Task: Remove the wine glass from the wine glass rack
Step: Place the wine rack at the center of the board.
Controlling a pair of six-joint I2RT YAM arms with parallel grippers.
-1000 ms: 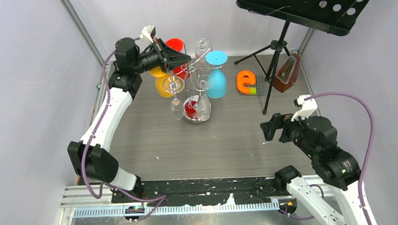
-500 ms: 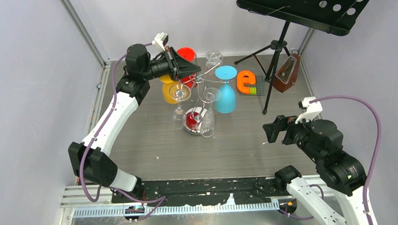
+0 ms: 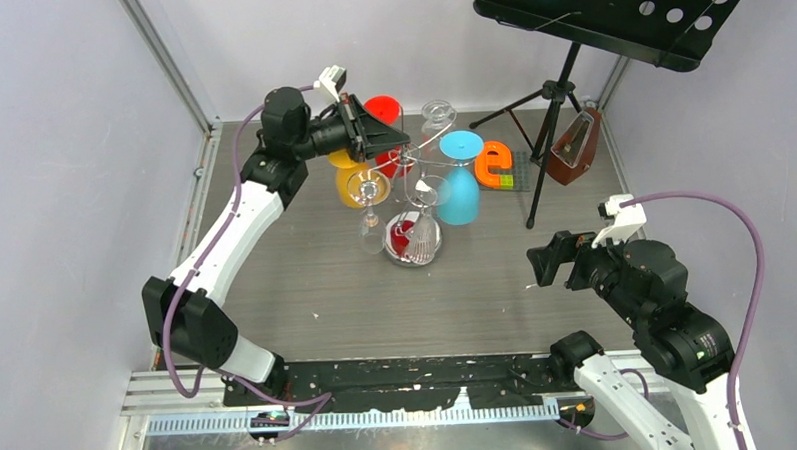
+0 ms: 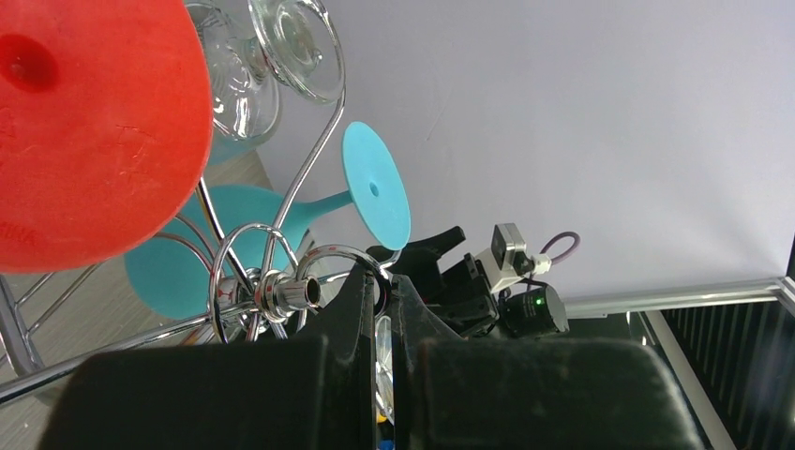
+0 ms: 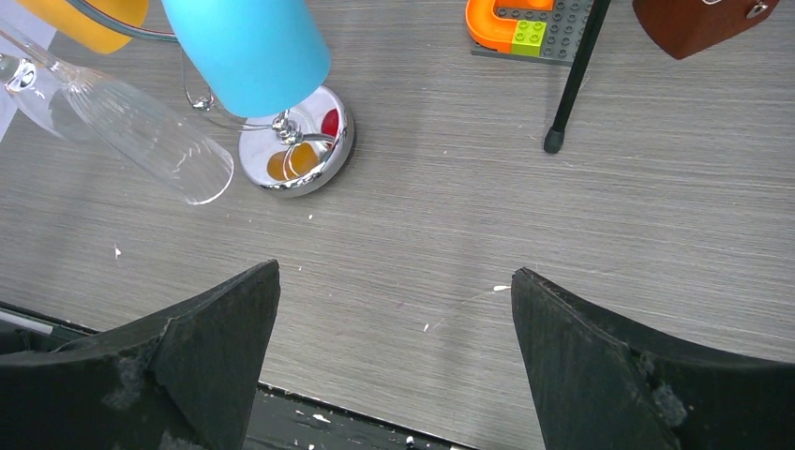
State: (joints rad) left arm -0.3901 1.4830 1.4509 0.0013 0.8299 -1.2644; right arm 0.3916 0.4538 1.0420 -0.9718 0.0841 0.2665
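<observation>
One gripper, the left gripper, sits at the top of the rack. Its jaws are pressed together and seem to pinch a chrome scroll there, not a glass. Below and beside it the glasses hang upside down from the arms: a yellow glass, a red glass, a clear glass tilting near the mirrored base, then a blue glass. Whichever glass is meant is on the rack, so nothing looks done yet. Unhooking a stem and carrying it clear is all left. Far right, the right gripper hovers over the table, jaws wide apart and empty, well apart from the rack.
</observation>
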